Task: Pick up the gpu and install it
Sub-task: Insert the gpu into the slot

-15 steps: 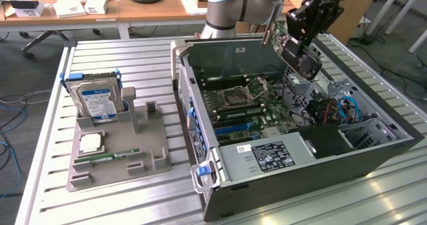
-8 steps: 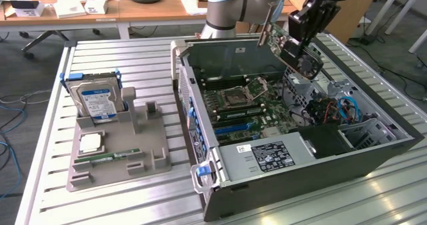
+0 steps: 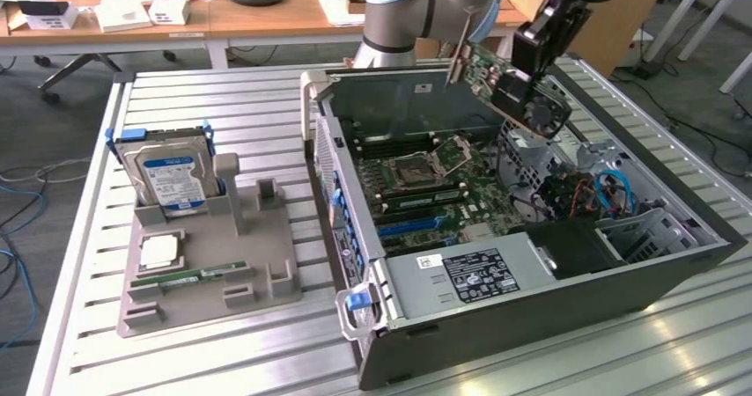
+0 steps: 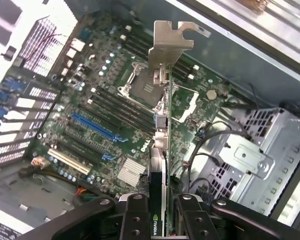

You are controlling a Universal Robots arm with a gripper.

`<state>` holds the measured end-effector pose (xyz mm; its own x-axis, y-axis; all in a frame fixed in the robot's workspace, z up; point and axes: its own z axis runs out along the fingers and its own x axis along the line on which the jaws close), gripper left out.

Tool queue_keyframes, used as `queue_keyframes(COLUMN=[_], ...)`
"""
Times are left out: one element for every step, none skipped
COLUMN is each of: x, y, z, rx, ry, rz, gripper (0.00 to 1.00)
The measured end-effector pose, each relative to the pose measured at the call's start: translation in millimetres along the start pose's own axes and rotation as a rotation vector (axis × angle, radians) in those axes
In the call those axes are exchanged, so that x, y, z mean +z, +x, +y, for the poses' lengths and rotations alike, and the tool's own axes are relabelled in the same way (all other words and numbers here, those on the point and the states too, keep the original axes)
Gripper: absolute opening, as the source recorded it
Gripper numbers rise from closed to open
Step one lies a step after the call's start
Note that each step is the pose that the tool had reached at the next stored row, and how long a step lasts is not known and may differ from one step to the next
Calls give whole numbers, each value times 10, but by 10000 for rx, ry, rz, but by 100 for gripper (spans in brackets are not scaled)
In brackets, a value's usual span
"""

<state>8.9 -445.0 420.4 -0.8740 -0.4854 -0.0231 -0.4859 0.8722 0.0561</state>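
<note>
The gpu (image 3: 499,79) has a bare silvery metal bracket (image 4: 171,37), the ribbed table (image 3: 235,97) is brushed metal, the tray (image 3: 273,242) matt grey plastic.

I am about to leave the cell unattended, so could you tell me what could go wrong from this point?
1. The gripper holds the gpu by one end above the open case; it might pivot or slip in the grip.
2. In the wrist view its bracket lines up with the open CPU socket; a drop might damage it.
3. Loose cables beside the drive cage could snag the card on the way down.
</note>
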Motion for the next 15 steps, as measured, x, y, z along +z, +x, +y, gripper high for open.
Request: queue_keyframes(x=[1, 1, 2, 3, 4, 5, 6, 6, 8, 8, 9, 10, 11, 11, 13], y=[0, 0, 0, 0, 0, 0, 0, 0, 0, 0, 0, 0, 0, 0, 0], z=[0, 0, 0, 0, 0, 0, 0, 0, -1, -1, -1, -1, -1, -1, -1], rx=[-196, -376, -555, -735, -913, -1095, -1284, -1465, -1643, -1822, -2002, -2181, -2362, -2540, -2737], ry=[-4, -8, -12, -16, -20, -25, -29, -34, -37, -42, -46, -50, -54, -58, -63], rz=[12, 22, 32, 42, 52, 62, 72, 83, 92, 102, 112, 123, 133, 143, 153], gripper=[26, 26, 26, 26, 26, 26, 26, 26, 26, 26, 26, 26, 26, 26, 26])
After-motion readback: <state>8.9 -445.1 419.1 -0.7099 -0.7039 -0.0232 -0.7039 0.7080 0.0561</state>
